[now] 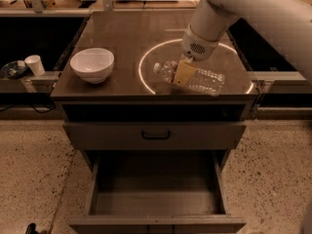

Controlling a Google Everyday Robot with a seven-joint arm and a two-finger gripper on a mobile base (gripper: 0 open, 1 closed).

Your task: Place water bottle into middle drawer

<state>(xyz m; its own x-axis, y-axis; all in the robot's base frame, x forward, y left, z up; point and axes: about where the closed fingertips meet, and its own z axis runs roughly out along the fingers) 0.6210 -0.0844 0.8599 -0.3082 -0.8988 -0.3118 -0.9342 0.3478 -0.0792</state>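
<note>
The water bottle (204,82) lies on its side on the cabinet top, white cap (157,67) pointing left, inside a bright ring of light. My gripper (183,73) comes down from the upper right. Its yellowish fingers (184,72) straddle the bottle near its neck and are shut on it. The middle drawer (156,201) is pulled open below, at the front of the cabinet, and its bare floor is empty. The gripper is well above and behind the drawer opening.
A white bowl (92,64) stands on the cabinet top to the left. The closed upper drawer with a black handle (156,135) sits just above the open one. A small white cup (34,65) stands on a side ledge at far left.
</note>
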